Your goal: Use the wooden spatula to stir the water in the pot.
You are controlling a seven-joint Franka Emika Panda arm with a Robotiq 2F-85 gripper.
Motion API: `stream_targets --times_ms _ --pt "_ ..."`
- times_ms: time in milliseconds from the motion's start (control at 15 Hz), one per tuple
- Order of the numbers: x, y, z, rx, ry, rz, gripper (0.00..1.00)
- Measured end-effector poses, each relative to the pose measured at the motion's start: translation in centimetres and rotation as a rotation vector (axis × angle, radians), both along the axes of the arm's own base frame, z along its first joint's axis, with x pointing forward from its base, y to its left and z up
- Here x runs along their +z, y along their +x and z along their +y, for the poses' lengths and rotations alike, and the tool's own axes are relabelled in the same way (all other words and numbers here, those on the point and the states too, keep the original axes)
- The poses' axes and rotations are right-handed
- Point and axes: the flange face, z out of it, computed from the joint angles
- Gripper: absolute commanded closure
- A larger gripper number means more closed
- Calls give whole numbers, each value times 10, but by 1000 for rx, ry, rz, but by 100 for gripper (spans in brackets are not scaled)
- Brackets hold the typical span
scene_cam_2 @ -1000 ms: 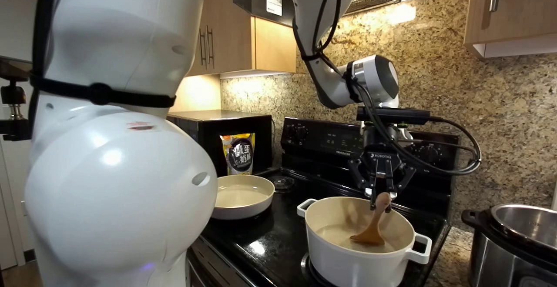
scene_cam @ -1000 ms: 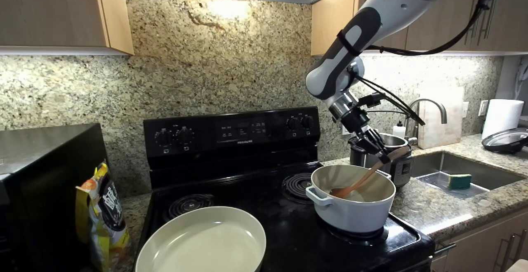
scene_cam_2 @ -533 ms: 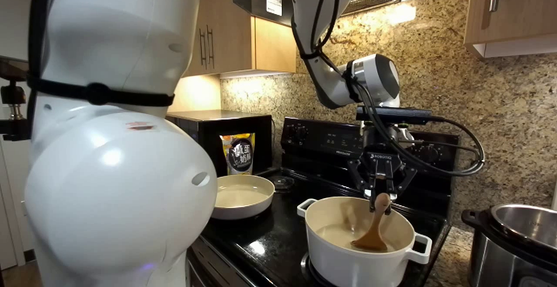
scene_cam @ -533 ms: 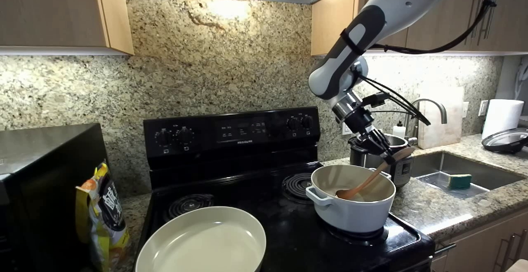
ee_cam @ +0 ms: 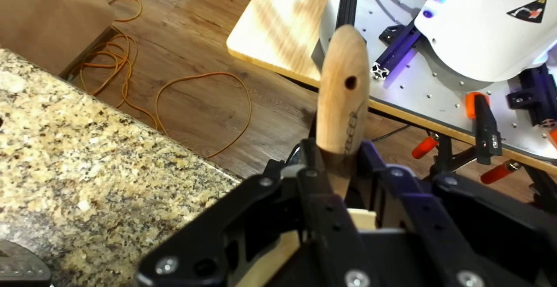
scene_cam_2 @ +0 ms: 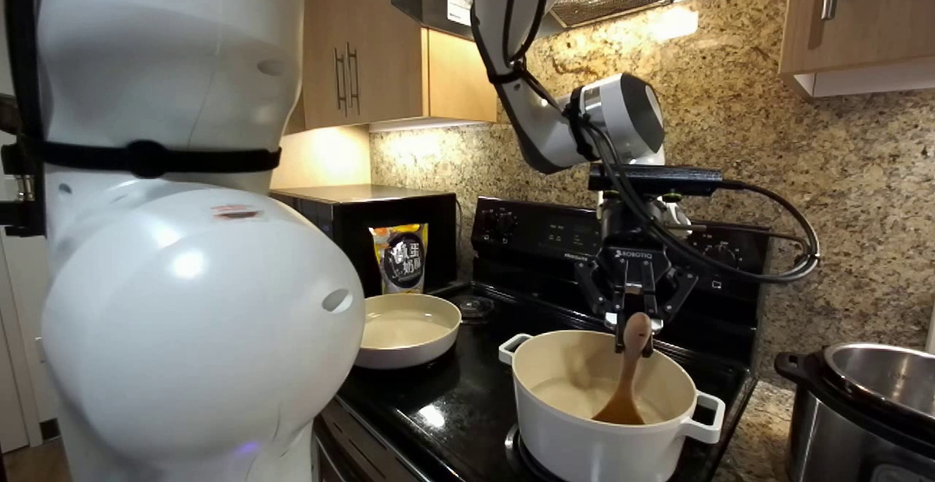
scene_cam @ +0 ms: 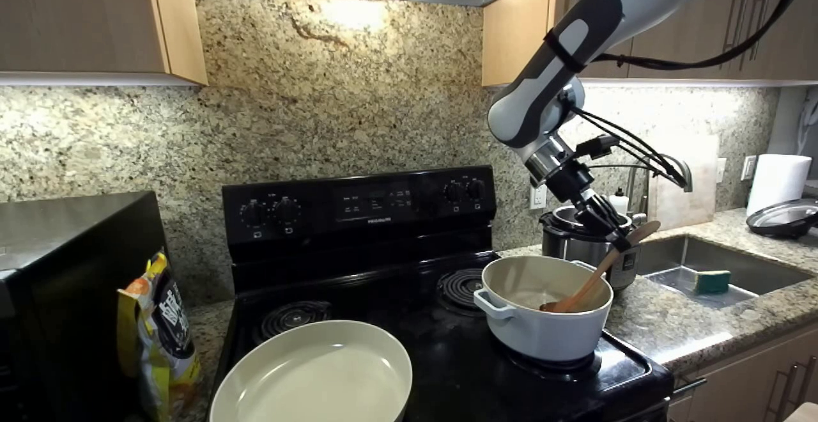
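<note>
One wooden spatula (scene_cam_2: 627, 381), one white pot (scene_cam_2: 595, 453) and one shallow cream pan (scene_cam: 319, 377) are counted. On the pot, two side handles (scene_cam_2: 707, 433) are seen. One steel cooker (scene_cam_2: 840, 442) and one printed bag (scene_cam_2: 402, 257) are found. On the one stove (scene_cam: 447, 371), four control knobs (scene_cam: 254, 213) and two uncovered coil burners (scene_cam: 461, 289) are made out. One sink (scene_cam: 754, 268), one faucet (scene_cam: 685, 169), one sponge (scene_cam: 711, 282), one pump bottle (scene_cam: 618, 202), one pale board (scene_cam: 680, 211), one lid (scene_cam: 783, 215) and one paper towel roll (scene_cam: 778, 182) are also counted.

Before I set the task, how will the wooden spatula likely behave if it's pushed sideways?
The wooden spatula should feel stiff: it looks like one solid piece of wood. Its slim shape suggests it's fairly light. It might pivot in the gripper, which pinches only a short stretch of the smooth-looking handle.
</note>
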Motion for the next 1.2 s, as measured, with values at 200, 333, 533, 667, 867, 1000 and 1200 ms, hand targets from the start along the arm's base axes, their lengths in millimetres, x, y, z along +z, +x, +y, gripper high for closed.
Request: stream_targets --times_ms 200,333,533,667,867,1000,1200 --pt "0 1 7 29 14 4 94" --pt "0 3 14 60 28 9 94" --pt "-1 10 25 107 49 11 94" --pt "-2 15 27 113 50 9 94" --pt "-6 25 22 104 55 -9 94" --pt "-9 30 17 95 56 -17 94" --pt "-12 32 9 80 55 -15 94"
